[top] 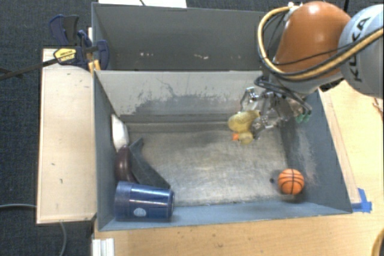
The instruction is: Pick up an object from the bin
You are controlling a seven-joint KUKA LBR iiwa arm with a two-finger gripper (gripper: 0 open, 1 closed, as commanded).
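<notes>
Pincer (257,123) is by the right end of the bin's (180,39) back wall, clamped, it seems, on a small yellow toy (239,123) with an orange tip. Orange mini basketball (291,181) sits front right, and a blue cup (143,201) lies tipped over front left.

The bin (198,39) is grey metal, its floor scuffed with paler streaks. The toy (240,122) is pale yellow with an orange patch. The tool (259,119) is silvery. The ball (291,181) is orange with dark lines. The cup (143,201) is dark blue. One scrap (119,132) is white, one lump (123,165) brown, one wedge (147,172) black.
</notes>
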